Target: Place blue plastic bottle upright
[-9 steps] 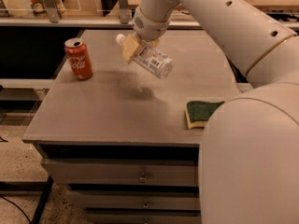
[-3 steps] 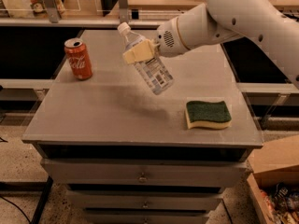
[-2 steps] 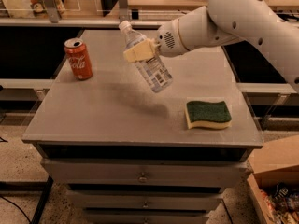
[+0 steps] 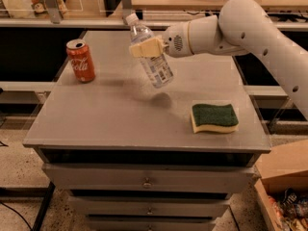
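The blue plastic bottle is a clear ribbed bottle with a white cap and a white label. It hangs in the air above the middle of the grey table, tilted, cap up and to the left, base down and to the right. My gripper reaches in from the right and is shut on the bottle's upper body with its cream fingers. The bottle's shadow falls on the table just below it.
A red Coca-Cola can stands upright at the table's left. A green and yellow sponge lies at the right front. A cardboard box sits on the floor at lower right. Drawers are below the tabletop.
The arm has swung from overhead to reaching in from the right. The bottle has turned from lying nearly sideways to steeply tilted with its cap up. It stays held above the table.
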Controlling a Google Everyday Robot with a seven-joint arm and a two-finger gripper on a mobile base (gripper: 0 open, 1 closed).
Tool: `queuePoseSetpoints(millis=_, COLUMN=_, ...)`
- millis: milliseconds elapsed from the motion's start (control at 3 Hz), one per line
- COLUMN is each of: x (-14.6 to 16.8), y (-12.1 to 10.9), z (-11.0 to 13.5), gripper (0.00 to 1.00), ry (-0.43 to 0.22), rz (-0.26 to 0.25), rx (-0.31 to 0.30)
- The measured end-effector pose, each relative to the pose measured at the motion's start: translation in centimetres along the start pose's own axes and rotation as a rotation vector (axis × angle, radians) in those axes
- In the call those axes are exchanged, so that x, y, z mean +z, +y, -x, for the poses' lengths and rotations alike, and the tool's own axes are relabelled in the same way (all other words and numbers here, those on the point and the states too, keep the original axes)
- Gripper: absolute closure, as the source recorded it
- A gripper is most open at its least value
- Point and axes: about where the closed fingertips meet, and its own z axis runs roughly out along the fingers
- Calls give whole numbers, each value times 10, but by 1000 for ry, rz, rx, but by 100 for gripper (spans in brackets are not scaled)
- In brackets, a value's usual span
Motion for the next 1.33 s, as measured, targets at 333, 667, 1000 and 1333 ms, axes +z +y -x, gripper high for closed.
queuePoseSetpoints(millis=333, x=-1, y=-3, z=4, gripper=100, ry=-96, rz=40, rx=-39)
queuePoseSetpoints(millis=667, x=-8, y=0, z=5, gripper=100, ry=-174, rz=58, rx=-67)
queuePoseSetpoints(millis=1000, x=-18, y=6, z=3, gripper=100, ry=-256, rz=61, rx=-74)
queuePoseSetpoints(millis=1333, x=-30, y=23, z=8, gripper=100, ry=-323, rz=57, rx=-111)
